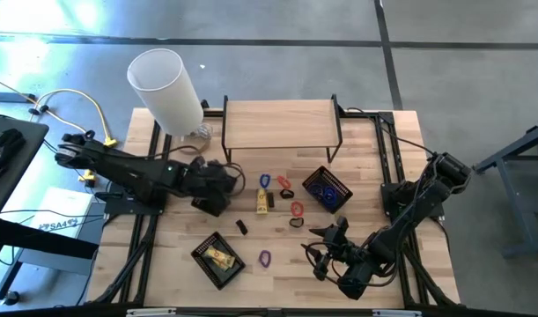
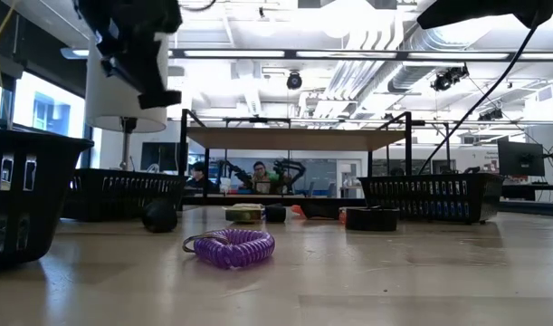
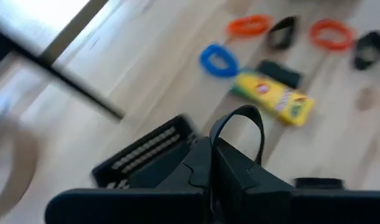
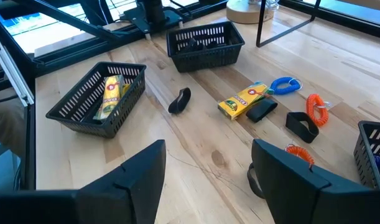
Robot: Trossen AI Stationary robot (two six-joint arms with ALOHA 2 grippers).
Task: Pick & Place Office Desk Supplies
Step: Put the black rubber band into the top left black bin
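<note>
A pale wooden table (image 1: 277,264) sits on a grey floor, with a low wooden shelf (image 1: 280,123) on a black frame at its far edge and a large white cylinder (image 1: 165,88) standing at the far left corner; in the low view the room behind shows ceiling lights, ducts and people seated far off.

The supplies lie scattered mid-table: a yellow packet (image 1: 263,202) with a blue loop band (image 1: 265,180) just beyond it; orange-red bands (image 1: 297,209) and dark clip-like pieces (image 1: 286,193) close by to the right; a dark clip (image 1: 241,227) lying alone nearer the front; a purple coiled band (image 1: 265,258) near the front edge, large in the low view (image 2: 229,246).

Three black mesh baskets are on the table: one at front left (image 1: 217,259) holds yellow packets (image 4: 112,93); one at right (image 1: 327,189) holds blue items; a third (image 4: 204,43) sits by the left arm.

The left gripper (image 1: 221,187) hovers left of the packet, its fingers together and clamped on a black clip loop (image 3: 238,127); the right gripper (image 1: 324,246) hangs over the front right of the table, fingers spread apart, holding nothing.
</note>
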